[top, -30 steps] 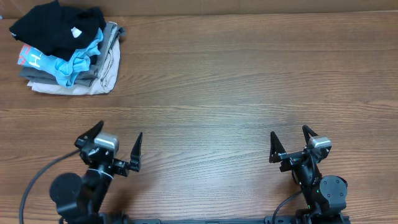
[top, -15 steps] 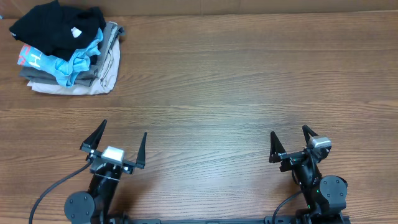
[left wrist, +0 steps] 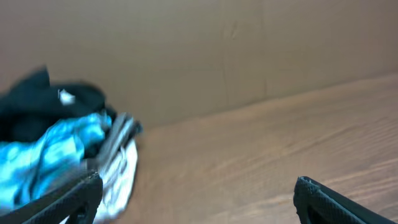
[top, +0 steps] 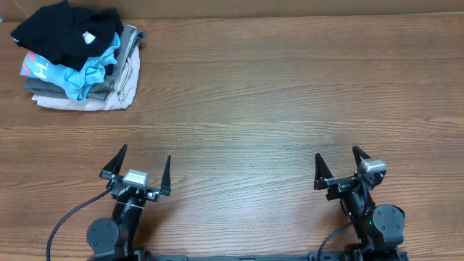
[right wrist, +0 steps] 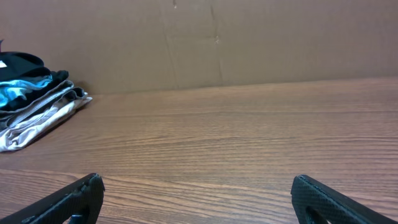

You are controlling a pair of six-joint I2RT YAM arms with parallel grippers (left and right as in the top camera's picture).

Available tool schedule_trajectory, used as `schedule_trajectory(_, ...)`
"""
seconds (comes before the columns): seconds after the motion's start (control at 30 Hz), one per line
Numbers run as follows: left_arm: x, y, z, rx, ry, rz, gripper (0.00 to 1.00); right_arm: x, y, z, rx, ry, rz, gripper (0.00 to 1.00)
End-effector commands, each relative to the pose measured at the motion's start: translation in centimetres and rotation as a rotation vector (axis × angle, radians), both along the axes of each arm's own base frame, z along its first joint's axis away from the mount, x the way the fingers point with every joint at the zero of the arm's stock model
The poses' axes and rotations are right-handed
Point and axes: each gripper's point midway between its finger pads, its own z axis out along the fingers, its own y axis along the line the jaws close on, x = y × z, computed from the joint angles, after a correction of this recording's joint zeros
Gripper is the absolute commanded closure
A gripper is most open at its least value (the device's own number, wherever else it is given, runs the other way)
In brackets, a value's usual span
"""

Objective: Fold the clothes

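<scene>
The black garment with a small white tag lies crumpled on top of a pile at the far left corner of the table. It also shows blurred in the left wrist view and at the left edge of the right wrist view. My left gripper is open and empty at the near left, far from the pile. My right gripper is open and empty at the near right.
Under the black garment lie a light blue shirt and folded grey and beige garments. A brown cardboard wall stands along the table's far edge. The wooden table spreads between grippers and pile.
My left gripper has turned slightly to point straight ahead and shifted slightly right. The right arm and the pile have not moved.
</scene>
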Motion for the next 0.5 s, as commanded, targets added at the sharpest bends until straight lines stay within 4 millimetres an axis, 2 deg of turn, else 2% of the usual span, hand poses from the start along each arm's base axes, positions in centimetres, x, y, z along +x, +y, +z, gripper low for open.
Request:
schedule_trajectory(0.0, 0.3, 1.3, -0.6, -0.031, 0.020, 0.078, 0.00, 0.0, -0.1, 0.4, 0.005, -0.015, -0.008, 0.00)
schedule_trajectory(0.1, 0.4, 2.3, -2.5, -0.067, 0.100, 0.142, 0.00, 0.0, -0.1, 0.4, 0.005, -0.015, -0.008, 0.00)
schedule_trajectory(0.47, 0.4, 1.9, -2.5, -0.093, 0.106, 0.134, 0.00, 0.0, -0.1, 0.4, 0.005, -0.015, -0.008, 0.00)
